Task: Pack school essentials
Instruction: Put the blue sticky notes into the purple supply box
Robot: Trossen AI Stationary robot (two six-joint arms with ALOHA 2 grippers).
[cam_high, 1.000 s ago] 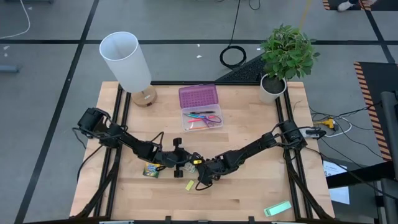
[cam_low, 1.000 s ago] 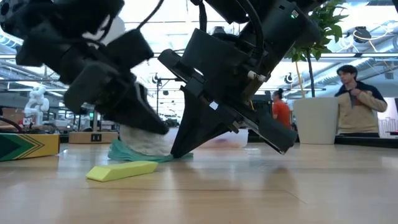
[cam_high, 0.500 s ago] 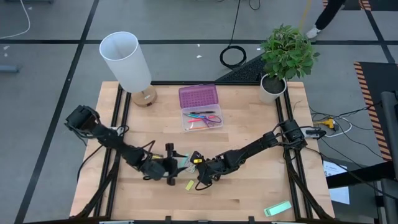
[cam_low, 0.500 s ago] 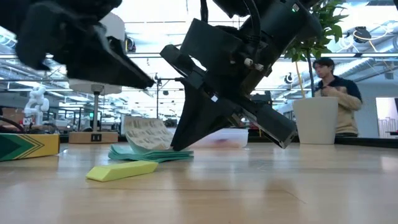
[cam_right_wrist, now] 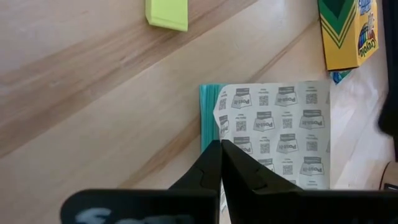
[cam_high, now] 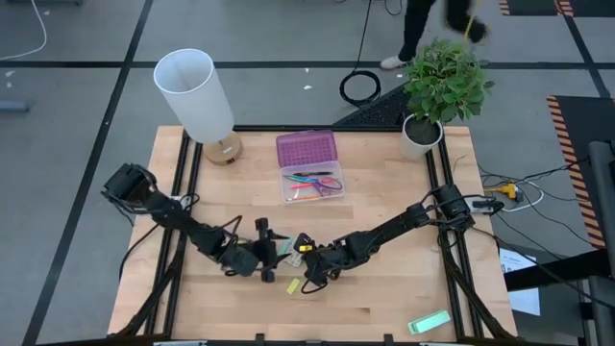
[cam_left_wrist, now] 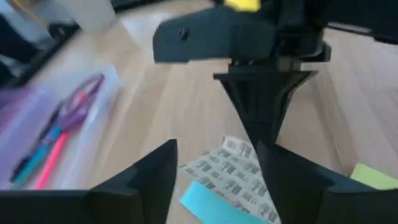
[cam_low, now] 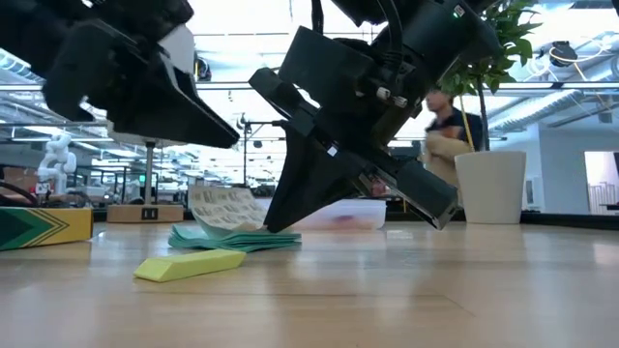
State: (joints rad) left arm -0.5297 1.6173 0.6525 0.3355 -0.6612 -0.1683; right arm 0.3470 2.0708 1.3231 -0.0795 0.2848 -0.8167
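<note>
Right wrist view, item one: the small teal-edged packet (cam_right_wrist: 273, 137), flat on the desk (cam_right_wrist: 81, 118), printed backing sheet uppermost, teal edge showing along one side. The right pincer (cam_right_wrist: 221, 149) has its two fingers pressed together at a tip that meets the packet's near edge; we cannot tell whether any sheet is caught between them. Just beside the packet lies the tiny yellow block (cam_right_wrist: 166, 12); the yellow-green crayon box (cam_right_wrist: 348, 31) lies near the packet's far corner.

Left wrist view: the left pincer (cam_left_wrist: 214, 180) hangs spread wide over the same packet (cam_left_wrist: 242, 177), holding nothing.

High view: both arms meet at the middle of the front half of the desk. Behind them, near the rear edge, stands the clear case (cam_high: 309, 185) with its purple lid (cam_high: 307, 149) folded back. Inside we see pink pencils and purple-handled scissors (cam_high: 327, 183).

Progress, as we judge it: pencils and scissors packed; packet, block and crayon box still outside, so the job looks partly done.

Views compared: the low view shows the backing sheet (cam_low: 224, 208) curling up off the teal stack, which the overhead picture hides beneath the arms. Only the high view shows a pale green flat block (cam_high: 429, 321) near the front right corner, well apart.
</note>
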